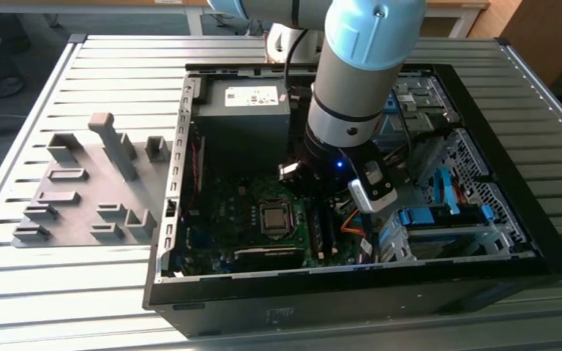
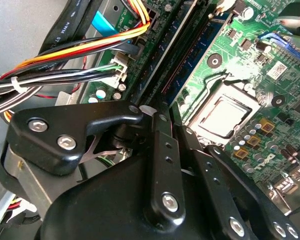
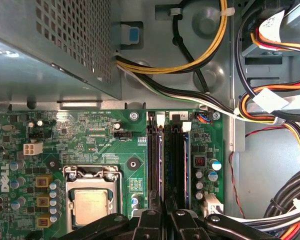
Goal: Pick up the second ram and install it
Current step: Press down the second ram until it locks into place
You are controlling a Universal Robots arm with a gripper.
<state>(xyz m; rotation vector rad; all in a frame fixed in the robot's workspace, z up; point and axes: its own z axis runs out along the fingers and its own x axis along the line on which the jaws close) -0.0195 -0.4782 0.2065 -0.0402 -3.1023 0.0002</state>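
Observation:
My gripper [image 3: 165,212] reaches down into the open computer case [image 1: 359,281], just above the memory slots of the green motherboard [image 3: 90,135]. The second ram [image 3: 162,160] stands on edge in a slot as a thin blue-green strip. It runs straight into the narrow gap between my black fingers [image 3: 149,220]. In the second wrist view my gripper [image 2: 174,125] has the fingers [image 2: 162,145] drawn close together over the ram [image 2: 197,55]. Another thin blue strip [image 3: 188,160] stands in a slot on the cable side. In the exterior view my wrist [image 1: 345,157] hides only the far ends of the slots.
Bundled cables [image 3: 270,105] run close beside the slots. The processor socket [image 3: 92,205] lies on the other side and the power supply [image 1: 246,110] sits at the back of the case. Grey holder blocks [image 1: 85,190] stand on the table at the exterior view's left; blue drive-bay clips [image 1: 427,216] are at its right.

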